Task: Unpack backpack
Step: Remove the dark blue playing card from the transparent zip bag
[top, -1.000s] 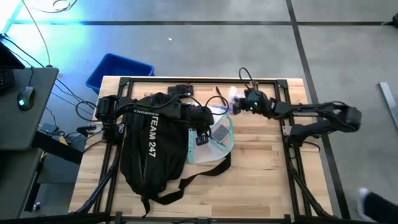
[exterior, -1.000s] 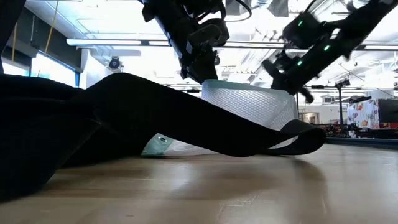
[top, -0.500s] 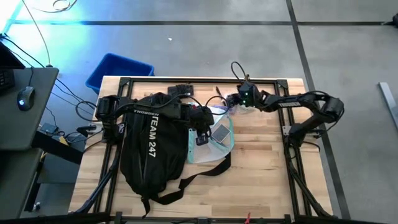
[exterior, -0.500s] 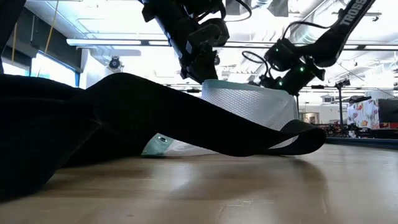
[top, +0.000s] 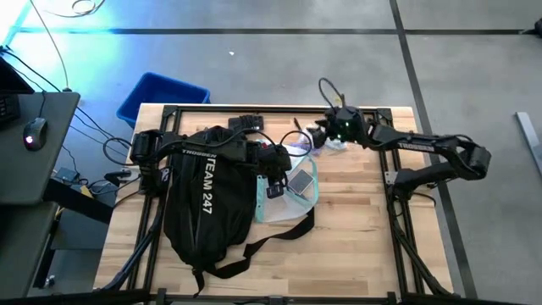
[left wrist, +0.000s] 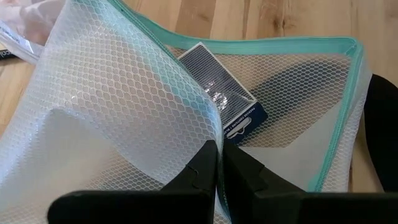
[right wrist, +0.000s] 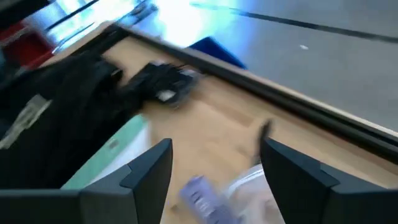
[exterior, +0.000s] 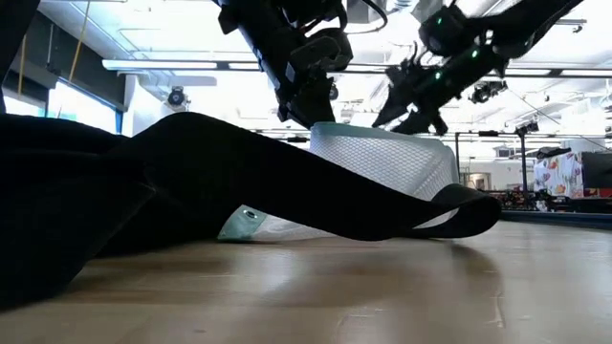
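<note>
Wooden table [top: 356,246]: backpack [top: 203,203] lettered "TEAM 247".

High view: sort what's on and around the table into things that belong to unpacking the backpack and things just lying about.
Part of the job:
- backpack
- mesh zip pouch, pinched by the shut left gripper
- boxed card deck inside the pouch
- small clear packet under the open right gripper

Lying about:
- blue bin on the floor
- desk with mouse
</note>
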Motion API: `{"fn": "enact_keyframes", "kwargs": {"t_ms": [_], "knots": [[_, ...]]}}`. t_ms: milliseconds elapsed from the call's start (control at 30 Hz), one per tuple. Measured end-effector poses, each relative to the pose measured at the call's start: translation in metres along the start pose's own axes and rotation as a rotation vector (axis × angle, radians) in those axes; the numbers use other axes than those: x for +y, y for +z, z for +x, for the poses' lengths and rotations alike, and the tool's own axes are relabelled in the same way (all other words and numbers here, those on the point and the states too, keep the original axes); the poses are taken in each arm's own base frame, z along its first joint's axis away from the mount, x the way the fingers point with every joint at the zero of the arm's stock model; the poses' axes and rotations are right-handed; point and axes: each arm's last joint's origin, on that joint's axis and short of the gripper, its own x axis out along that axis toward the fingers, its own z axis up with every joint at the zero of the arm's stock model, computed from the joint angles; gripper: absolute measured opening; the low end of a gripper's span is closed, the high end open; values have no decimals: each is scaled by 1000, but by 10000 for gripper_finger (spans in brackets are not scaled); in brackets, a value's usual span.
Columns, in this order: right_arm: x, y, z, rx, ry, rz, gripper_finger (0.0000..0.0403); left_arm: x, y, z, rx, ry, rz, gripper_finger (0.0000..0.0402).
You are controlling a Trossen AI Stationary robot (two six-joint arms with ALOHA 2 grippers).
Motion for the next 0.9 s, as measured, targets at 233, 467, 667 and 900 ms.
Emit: {"fn": "enact_keyframes", "kwargs": {"t_ms": [233, 467, 667, 900], "knots": [[69, -21, -25, -19, 126, -132, 226, 0, 0, 0, -1, 0, 0, 0], [111, -53, -53, 61, 205, -81, 226, -1, 0, 0, 1, -3, -16, 0], [128, -67, -87, 12, 161, -6, 226, -4, 0, 0, 1, -23, -10, 0], [135, -82, -107, 13, 148, -9, 226, -11, -1, -1, 2, -33, 4, 0]]}}
